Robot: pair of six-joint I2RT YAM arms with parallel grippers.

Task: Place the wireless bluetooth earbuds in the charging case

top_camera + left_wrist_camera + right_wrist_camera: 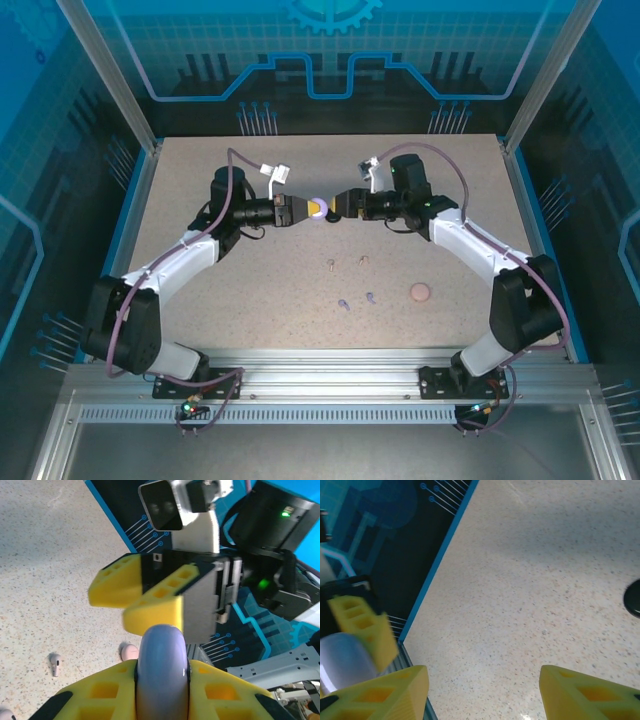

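Note:
My left gripper (303,209) is shut on a round lilac charging case (318,207), held edge-up above the middle back of the table. In the left wrist view the case (162,672) sits clamped between the yellow fingers (95,695). My right gripper (338,206) faces it from the right, open, its fingertips (152,612) just beyond the case's rim. In the right wrist view the gripper (482,682) has nothing between its jaws, and the case (342,662) is at the left. Two beige earbuds (331,265) and two lilac earbuds (344,305) lie on the table below.
A pinkish round case (420,291) lies on the table at the right front. A dark round object (634,597) shows at the right edge of the right wrist view. Blue rails (138,205) and dark walls with blue circuit patterns bound the speckled tabletop (270,290).

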